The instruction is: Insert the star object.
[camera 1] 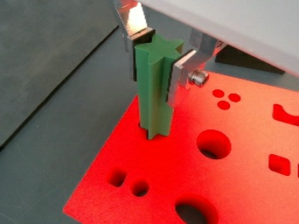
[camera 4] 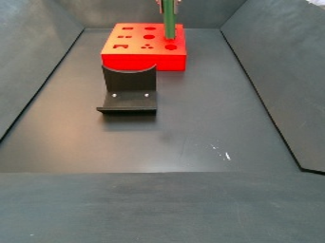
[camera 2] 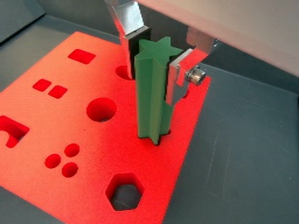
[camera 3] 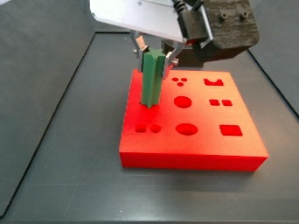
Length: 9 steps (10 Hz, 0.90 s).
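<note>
The star object, a long bright-green ridged rod, stands upright between the fingers of my gripper. The gripper is shut on its upper part, with the silver plates and dark pads pressed on two sides, as both wrist views show. The rod's lower end meets the top of the red block near one edge. I cannot tell how deep it sits. In a side view the rod stands at the block's left side under the gripper. In a side view the rod rises from the far block.
The block has several shaped holes, among them a round one and a hexagon. The dark fixture stands on the floor in front of the block. Dark walls ring the floor.
</note>
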Available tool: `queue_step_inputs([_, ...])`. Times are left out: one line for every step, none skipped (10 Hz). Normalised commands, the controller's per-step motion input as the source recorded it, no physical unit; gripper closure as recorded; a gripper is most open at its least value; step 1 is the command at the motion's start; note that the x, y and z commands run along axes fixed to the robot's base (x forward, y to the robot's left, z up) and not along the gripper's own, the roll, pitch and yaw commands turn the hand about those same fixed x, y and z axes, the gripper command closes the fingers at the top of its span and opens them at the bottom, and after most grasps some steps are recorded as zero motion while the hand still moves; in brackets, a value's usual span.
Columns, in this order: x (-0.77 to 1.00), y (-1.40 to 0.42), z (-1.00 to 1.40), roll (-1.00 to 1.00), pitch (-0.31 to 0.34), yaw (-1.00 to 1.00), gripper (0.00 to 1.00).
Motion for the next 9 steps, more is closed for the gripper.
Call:
queue_step_inputs([-0.11,0.00,-0.34,0.11,0.069,-0.10,1.00])
queue_step_inputs([0.00,-0.03,0.00,0.00,0.000,0.00,1.00])
queue_step_inputs([-0.06,0.07,0.00,0.00,-0.014,-0.10,1.00])
queue_step_inputs([0.00,0.05,-0.53,0.00,0.163,-0.15,1.00])
queue_step_inputs([0.58,0.00,-0.68,-0.05,0.237,-0.17,1.00])
queue_step_inputs([0.57,0.00,-0.71,0.00,0.277,-0.11,1.00])
queue_step_inputs([0.55,0.07,-0.70,0.00,0.306,-0.13,1.00])
queue_step_inputs([0.46,0.03,-0.70,0.00,0.291,-0.15,1.00])
queue_step_inputs([0.00,0.00,0.00,0.00,0.000,0.00,1.00])
